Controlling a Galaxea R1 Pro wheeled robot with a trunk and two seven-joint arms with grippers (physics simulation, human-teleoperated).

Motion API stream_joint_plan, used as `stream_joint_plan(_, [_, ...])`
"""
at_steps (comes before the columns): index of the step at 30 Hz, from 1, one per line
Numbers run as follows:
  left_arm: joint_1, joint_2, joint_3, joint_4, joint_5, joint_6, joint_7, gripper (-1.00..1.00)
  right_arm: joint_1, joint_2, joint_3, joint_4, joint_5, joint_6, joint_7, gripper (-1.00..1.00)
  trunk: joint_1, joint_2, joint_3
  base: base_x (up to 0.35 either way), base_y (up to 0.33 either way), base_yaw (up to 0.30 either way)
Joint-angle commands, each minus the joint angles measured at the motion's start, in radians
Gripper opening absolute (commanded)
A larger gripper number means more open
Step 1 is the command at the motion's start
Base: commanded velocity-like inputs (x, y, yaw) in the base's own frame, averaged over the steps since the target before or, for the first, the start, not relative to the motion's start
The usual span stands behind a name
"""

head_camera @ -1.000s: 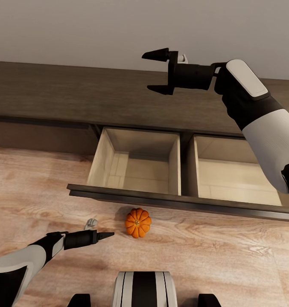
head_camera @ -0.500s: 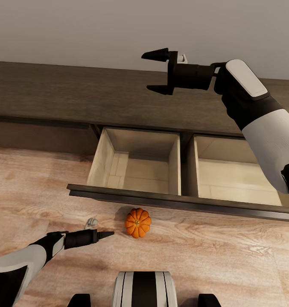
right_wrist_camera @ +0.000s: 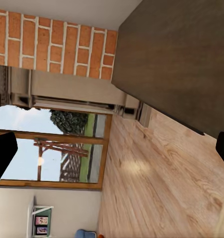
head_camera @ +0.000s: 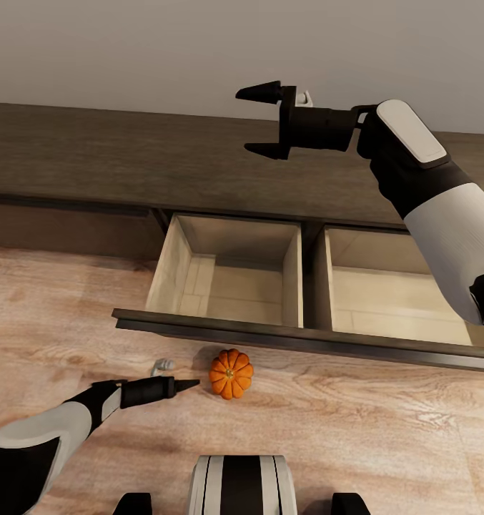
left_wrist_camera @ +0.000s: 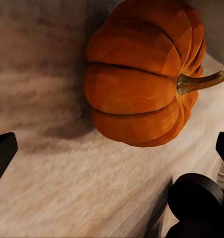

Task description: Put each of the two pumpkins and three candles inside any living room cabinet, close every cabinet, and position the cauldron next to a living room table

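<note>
One bright-orange pumpkin (head_camera: 231,373) sits on the wooden floor just in front of the cabinet's (head_camera: 91,154) pulled-out drawer (head_camera: 270,336). My left gripper (head_camera: 191,385) is low over the floor, pointing at the pumpkin from its left, a short gap away. In the left wrist view the pumpkin (left_wrist_camera: 136,74) lies just ahead of the gripper (left_wrist_camera: 112,158), whose fingertips (left_wrist_camera: 2,153) are spread wide with nothing between them. My right gripper (head_camera: 263,121) hovers open and empty above the dark-brown cabinet top (right_wrist_camera: 181,59).
The open drawer has two pale beige compartments, left (head_camera: 227,275) and right (head_camera: 392,293), both bare inside. Its dark front juts over the floor close to the pumpkin. My own base (head_camera: 242,486) is on the near side of the pumpkin, across a clear gap of floor. A window (right_wrist_camera: 47,148) and brick wall (right_wrist_camera: 52,44) lie beyond.
My left gripper has edged slightly toward the pumpkin, leaving a short gap. The right arm has barely moved and the pumpkin stays put.
</note>
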Motion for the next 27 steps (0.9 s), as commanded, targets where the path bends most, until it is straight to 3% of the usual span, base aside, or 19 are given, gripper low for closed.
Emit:
stream_joint_plan(1, [0.000, 0.000, 0.000, 0.000, 0.000, -0.007, 0.002, 1.00, 0.000, 0.000, 0.000, 0.000, 0.000, 0.000, 0.000, 1.00, 0.000, 0.000, 0.000, 0.000, 0.000, 0.000])
stream_joint_plan(11, [0.001, -0.022, 0.000, -0.005, 0.000, -0.029, 0.004, 1.00, 0.000, 0.006, 0.003, -0.001, 0.000, 0.000, -0.001, 1.00, 0.000, 0.000, 0.000, 0.000, 0.000, 0.000])
stream_joint_plan(15, [0.001, -0.023, -0.001, -0.008, -0.001, -0.086, -0.001, 1.00, 0.000, 0.010, 0.003, -0.001, 0.000, -0.001, -0.021, 1.00, 0.000, 0.000, 0.000, 0.000, 0.000, 0.000])
stream_joint_plan(27, [0.002, -0.031, -0.002, -0.013, -0.004, -0.136, -0.006, 1.00, 0.000, 0.011, 0.003, -0.001, 0.000, -0.001, -0.029, 1.00, 0.000, 0.000, 0.000, 0.007, 0.000, 0.000])
